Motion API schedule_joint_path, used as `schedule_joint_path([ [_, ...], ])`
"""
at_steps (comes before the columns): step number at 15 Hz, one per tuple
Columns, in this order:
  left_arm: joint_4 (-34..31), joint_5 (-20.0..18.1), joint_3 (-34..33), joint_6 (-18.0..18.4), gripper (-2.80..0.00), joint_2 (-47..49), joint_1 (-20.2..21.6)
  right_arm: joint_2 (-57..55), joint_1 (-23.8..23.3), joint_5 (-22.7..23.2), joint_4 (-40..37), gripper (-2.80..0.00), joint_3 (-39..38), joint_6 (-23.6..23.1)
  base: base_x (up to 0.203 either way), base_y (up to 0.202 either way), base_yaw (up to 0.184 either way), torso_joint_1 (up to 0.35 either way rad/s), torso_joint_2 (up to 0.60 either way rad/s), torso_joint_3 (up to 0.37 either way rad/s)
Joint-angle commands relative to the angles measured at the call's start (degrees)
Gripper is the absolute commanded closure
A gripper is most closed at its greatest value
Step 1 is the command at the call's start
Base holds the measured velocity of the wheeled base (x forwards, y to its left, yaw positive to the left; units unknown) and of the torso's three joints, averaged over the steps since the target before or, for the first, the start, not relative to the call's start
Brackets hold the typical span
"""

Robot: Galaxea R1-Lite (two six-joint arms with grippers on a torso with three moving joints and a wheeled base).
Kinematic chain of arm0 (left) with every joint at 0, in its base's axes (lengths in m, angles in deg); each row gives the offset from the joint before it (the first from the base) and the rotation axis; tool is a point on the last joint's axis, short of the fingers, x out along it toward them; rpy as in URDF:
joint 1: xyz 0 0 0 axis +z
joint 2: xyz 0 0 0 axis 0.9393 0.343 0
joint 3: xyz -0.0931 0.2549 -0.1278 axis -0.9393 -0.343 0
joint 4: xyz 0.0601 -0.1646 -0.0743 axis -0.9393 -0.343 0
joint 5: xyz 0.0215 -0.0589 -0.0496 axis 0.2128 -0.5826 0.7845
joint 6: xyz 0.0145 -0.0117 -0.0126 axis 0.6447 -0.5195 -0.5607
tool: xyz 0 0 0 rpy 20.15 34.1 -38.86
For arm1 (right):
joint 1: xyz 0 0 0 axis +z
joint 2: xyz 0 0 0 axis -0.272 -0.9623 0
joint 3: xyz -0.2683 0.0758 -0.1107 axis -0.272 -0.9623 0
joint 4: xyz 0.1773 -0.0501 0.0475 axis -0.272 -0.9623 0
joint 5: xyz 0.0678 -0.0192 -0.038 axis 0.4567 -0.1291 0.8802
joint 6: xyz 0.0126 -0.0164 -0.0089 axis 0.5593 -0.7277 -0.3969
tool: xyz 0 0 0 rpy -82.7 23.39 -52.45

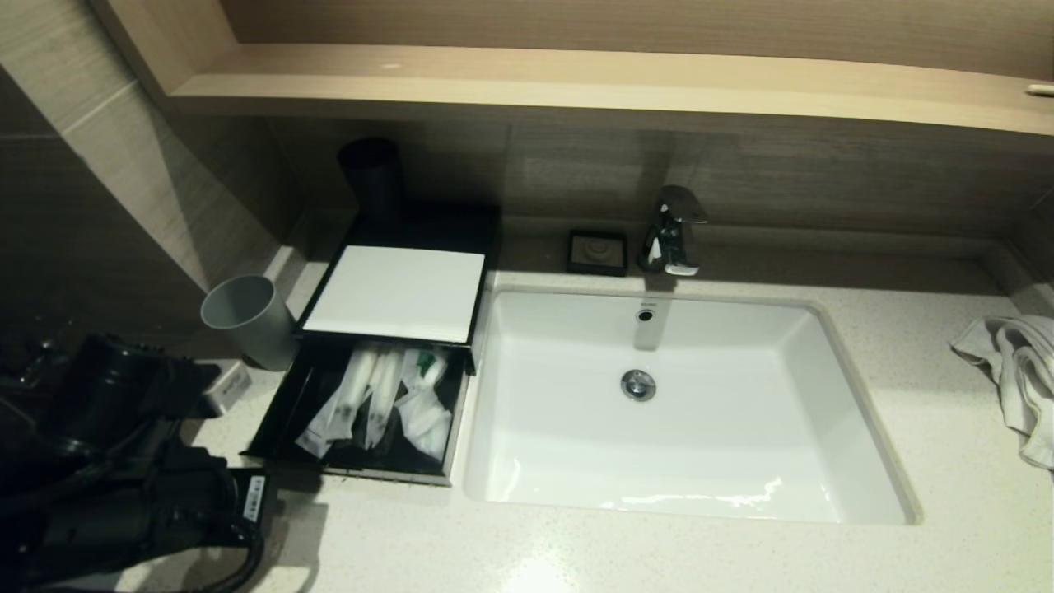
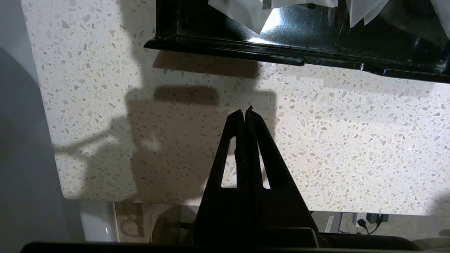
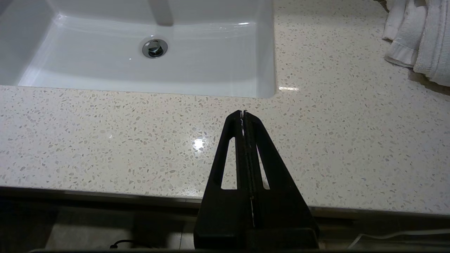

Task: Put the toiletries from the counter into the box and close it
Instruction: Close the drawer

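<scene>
Counter (image 1: pixel 626 560), pale speckled stone, takes up most of the scene, with the white rectangular basin (image 1: pixel 683 412) sunk in its middle. Chrome tap (image 1: pixel 673 231) stands behind the basin, small black soap dish (image 1: pixel 597 252) just left of the tap. White towel (image 1: pixel 1017 371) is bunched at the far right edge. Grey cup (image 1: pixel 247 321) stands just beside the box's left side, a dark cylinder (image 1: pixel 372 177) behind the box by the wall.

Box (image 1: pixel 395 292) sits left of the basin, black, flat white top panel, drawer pulled out toward the robot. Toiletries (image 1: pixel 383 399) lie heaped in the open drawer: long clear packets, white sachets, a bit of green showing.

Left gripper (image 2: pixel 245 111) hovers over bare counter in front of the drawer's front lip, near it but not touching; fingers pressed together, holding nothing. Nothing lies between its tips and the drawer front. In the head view the left arm (image 1: pixel 123 469) fills the lower left corner.

Right gripper (image 3: pixel 243 113) is parked over the counter's front edge near the basin's right corner, fingers closed tight, empty.
</scene>
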Motion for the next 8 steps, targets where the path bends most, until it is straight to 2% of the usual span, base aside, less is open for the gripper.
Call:
schedule_joint_path([
  [1,0.5,0.0,0.1,0.0,0.00,1.6,0.0,0.0,0.0,0.0,0.0,0.00,0.0,0.0,0.000,0.000,0.000,0.000,0.00,0.000],
  [6,1.2,-2.2,0.1,0.0,0.00,1.9,-0.2,0.0,0.0,0.1,0.0,0.00,0.0,0.0,0.000,0.000,0.000,0.000,0.00,0.000],
  [8,1.4,-4.2,0.4,-0.1,0.00,1.9,-0.2,0.0,0.0,0.1,0.0,0.00,0.0,0.0,0.000,0.000,0.000,0.000,0.00,0.000],
])
